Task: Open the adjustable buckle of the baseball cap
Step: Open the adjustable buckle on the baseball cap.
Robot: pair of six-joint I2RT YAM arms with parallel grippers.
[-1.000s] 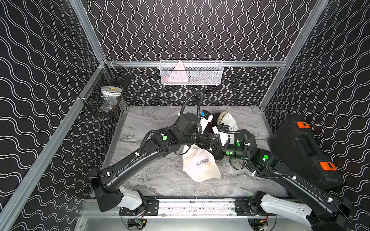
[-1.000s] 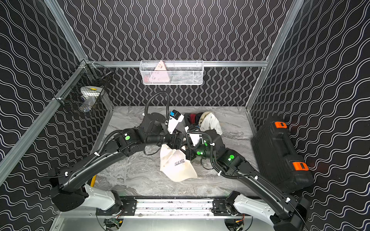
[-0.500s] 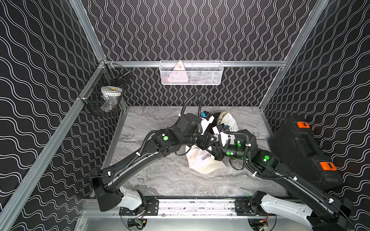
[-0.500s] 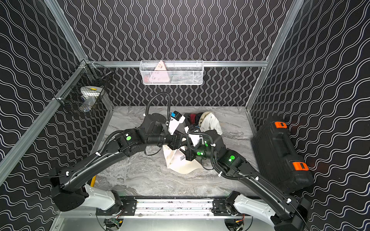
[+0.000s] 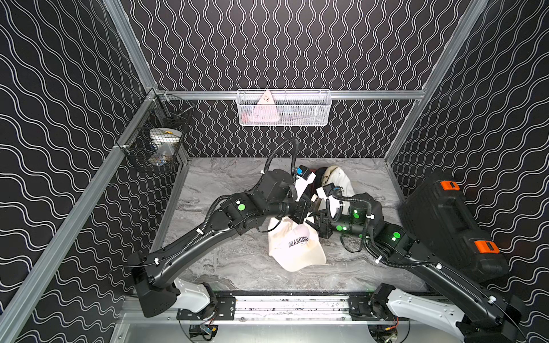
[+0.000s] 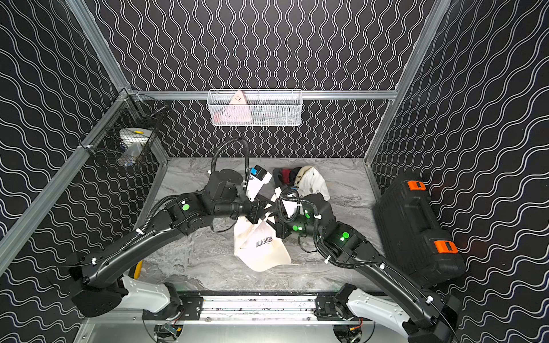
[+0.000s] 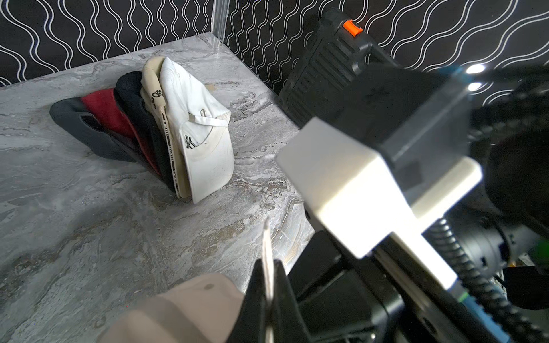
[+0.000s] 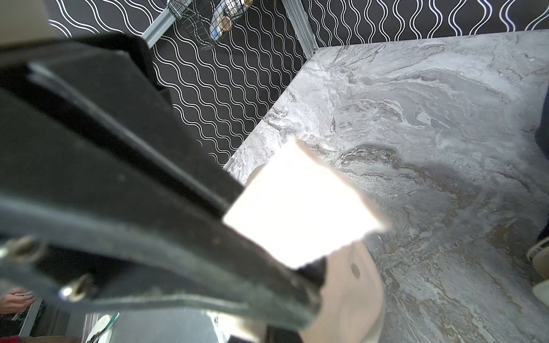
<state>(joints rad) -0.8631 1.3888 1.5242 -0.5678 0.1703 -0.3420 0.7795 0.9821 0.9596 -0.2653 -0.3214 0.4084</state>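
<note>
A cream baseball cap with dark lettering hangs mid-table between my two grippers, its visor lowest. In the left wrist view my left gripper is shut on the cap's thin cream strap, which sticks out past the fingertips, beside the cap's crown. In both top views the left gripper meets my right gripper, shut at the cap's back edge. The right wrist view shows the strap and cap cloth close up. The buckle is hidden behind the fingers.
A stack of other caps lies at the back of the marble table. A black case with orange latches stands along the right wall. A black wire basket hangs on the left wall, a white mesh basket on the back wall.
My left gripper has gone from open to shut on the strap. The cap was bunched up higher half a second ago and now hangs lower. The right gripper stayed shut.
</note>
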